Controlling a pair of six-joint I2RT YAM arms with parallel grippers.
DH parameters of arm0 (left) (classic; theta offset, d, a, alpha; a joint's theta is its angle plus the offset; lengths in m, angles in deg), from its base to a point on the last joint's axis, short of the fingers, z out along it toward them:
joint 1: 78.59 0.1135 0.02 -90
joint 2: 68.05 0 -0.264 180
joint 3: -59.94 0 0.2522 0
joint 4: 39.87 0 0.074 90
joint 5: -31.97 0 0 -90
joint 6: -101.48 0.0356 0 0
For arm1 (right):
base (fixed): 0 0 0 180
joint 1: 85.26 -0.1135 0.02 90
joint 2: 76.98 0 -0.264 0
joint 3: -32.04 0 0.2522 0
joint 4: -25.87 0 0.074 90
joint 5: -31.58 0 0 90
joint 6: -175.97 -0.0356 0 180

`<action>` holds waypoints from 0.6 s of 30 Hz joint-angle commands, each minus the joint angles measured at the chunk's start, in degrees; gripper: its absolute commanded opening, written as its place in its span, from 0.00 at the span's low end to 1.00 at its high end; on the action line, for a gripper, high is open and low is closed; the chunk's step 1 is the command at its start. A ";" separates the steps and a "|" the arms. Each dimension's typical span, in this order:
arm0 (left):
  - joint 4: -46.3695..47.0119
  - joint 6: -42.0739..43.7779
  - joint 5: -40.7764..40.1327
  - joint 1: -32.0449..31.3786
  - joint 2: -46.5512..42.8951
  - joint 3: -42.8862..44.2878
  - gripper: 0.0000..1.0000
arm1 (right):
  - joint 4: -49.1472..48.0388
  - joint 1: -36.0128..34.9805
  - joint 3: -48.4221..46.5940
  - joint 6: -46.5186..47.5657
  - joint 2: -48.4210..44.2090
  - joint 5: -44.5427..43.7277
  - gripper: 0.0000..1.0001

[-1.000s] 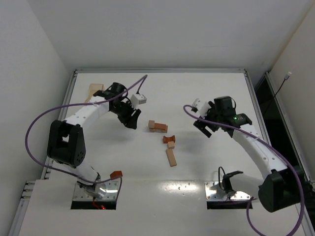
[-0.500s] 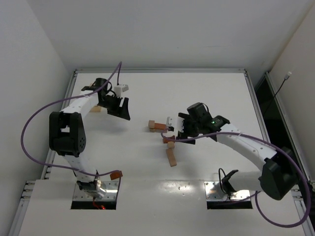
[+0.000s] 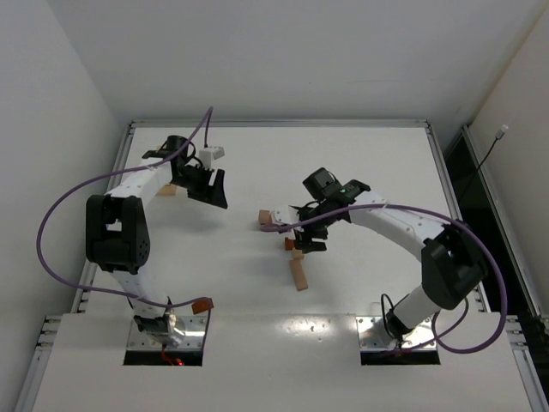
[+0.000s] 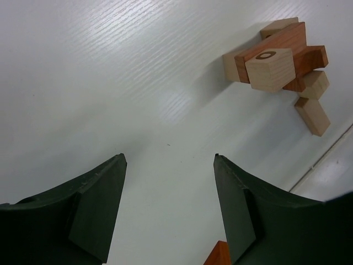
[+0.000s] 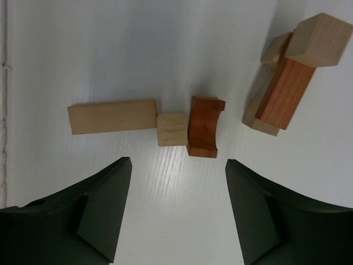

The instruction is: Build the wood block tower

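Note:
The wood blocks lie mid-table, some of them stacked. A small cluster (image 3: 273, 220) of a reddish bar, pale pieces and a pale cube also shows in the right wrist view (image 5: 287, 83) and the left wrist view (image 4: 276, 61). In a row beside it lie a reddish arch block (image 5: 205, 127), a pale cube (image 5: 172, 128) and a pale bar (image 5: 113, 116). My right gripper (image 5: 176, 161) is open and empty, just above this row (image 3: 309, 236). My left gripper (image 3: 214, 196) is open and empty at the back left, far from the blocks (image 4: 168, 157).
A pale wooden piece (image 3: 165, 190) shows partly behind the left arm at the table's left edge. A reddish block (image 3: 202, 304) sits by the left arm's base. A reddish-orange corner (image 4: 219, 256) shows at the bottom edge of the left wrist view.
My right gripper has swung left from the table's right side to over the row of blocks. My left gripper drew back to the left a second ago and has held still since.

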 commanded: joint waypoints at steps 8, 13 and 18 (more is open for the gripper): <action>2.66 1.14 -0.07 0.06 0.46 1.18 0.61 | 2.03 -1.76 -3.57 5.10 6.84 -0.41 0.61; 3.28 1.14 -0.59 0.06 1.51 1.71 0.61 | 2.56 -2.81 -5.07 5.10 9.66 -2.78 0.58; 3.28 1.14 -0.59 0.06 2.65 2.23 0.61 | 1.24 -3.43 -5.07 5.10 11.24 -4.20 0.55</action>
